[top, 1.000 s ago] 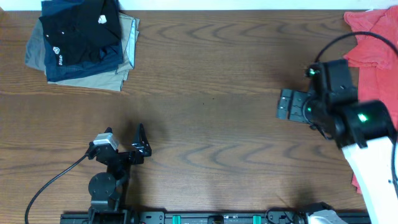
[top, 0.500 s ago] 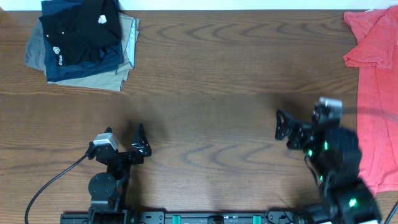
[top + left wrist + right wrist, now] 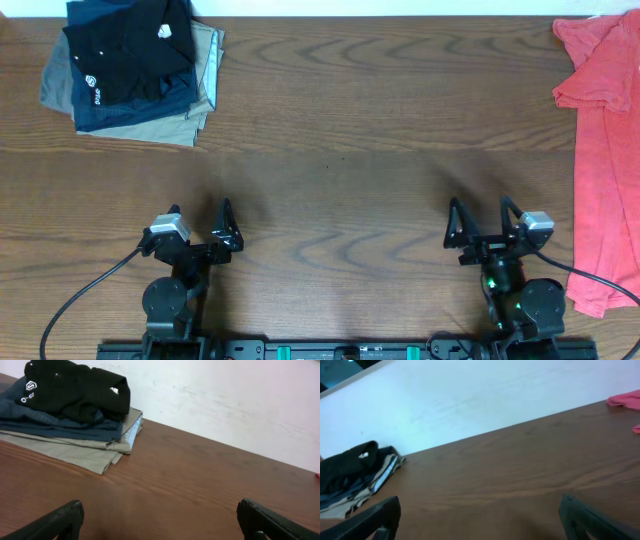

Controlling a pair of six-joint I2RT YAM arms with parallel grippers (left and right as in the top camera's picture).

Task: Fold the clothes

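Left gripper point(image 3: 160, 521) and right gripper point(image 3: 480, 520) are sitting wide open and empty while the black shirt point(image 3: 128, 50) is lying folded atop the far-left garment stack point(image 3: 150, 118), probably needing only light, top-layer edge straightening.

**Surveying the wooden table point(image 3: 340, 120)**

Showing dark brown wood with wavy grain running left to right. Bearing 1 folded stack point(image 3: 60, 85) in the far left corner: a khaki garment point(image 3: 150, 130) lying undermost, flat against the wood, a navy-blue garment point(image 3: 135, 112) resting over it, a black shirt point(image 3: 125, 50) topping both. Bearing 1 coral-red T-shirt point(image 3: 605, 150) along the right edge, spreading flat from the far corner toward the near side, well apart from the stack. Trailing 1 black cable point(image 3: 80, 300) across the near left corner.
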